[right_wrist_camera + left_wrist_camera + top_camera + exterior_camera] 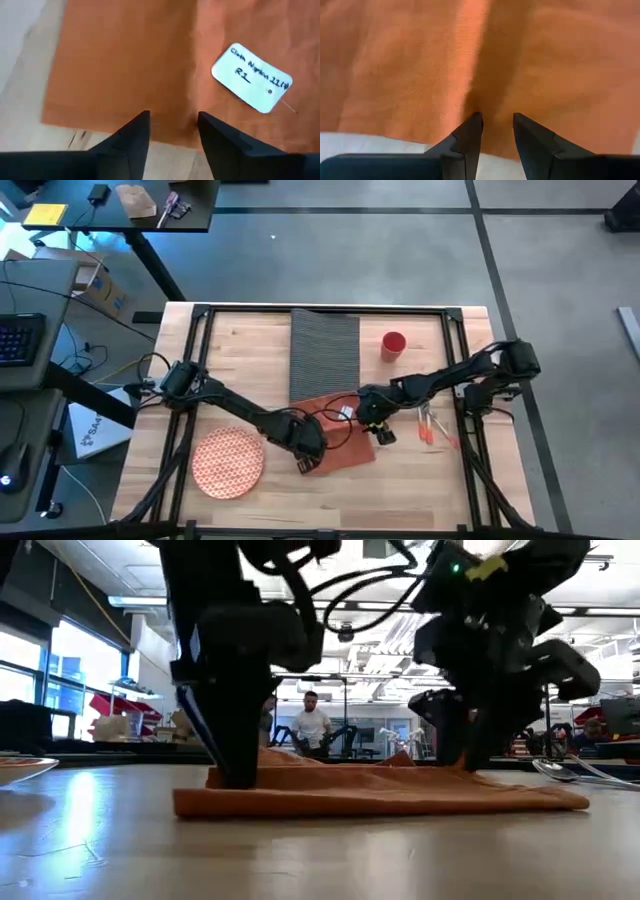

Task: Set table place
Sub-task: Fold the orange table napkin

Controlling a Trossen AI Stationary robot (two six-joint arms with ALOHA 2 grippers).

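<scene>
The orange cloth napkin lies flat on the wooden table, just nearer than the dark grey placemat. A white label lies on the napkin. My left gripper stands open, pointing down on the napkin's near-left part. My right gripper is open over the napkin's right part. The patterned plate sits at the near left. The red cup stands right of the placemat. The orange-handled cutlery lies at the right. My left gripper comes from above, and its two fingertips are set down on the napkin's top surface close to an edge. A shadowed crease runs away from the gap between them. The napkin lies flat on the table. My right gripper also comes from above, its spread fingertips at the napkin's surface close to an edge. I cannot tell whether they touch the cloth.
A black rail frame runs around the tabletop. Bare wood lies between the cutlery and the right rail and along the near edge. Beyond the table a dark desk stands, and a person is far back in the room.
</scene>
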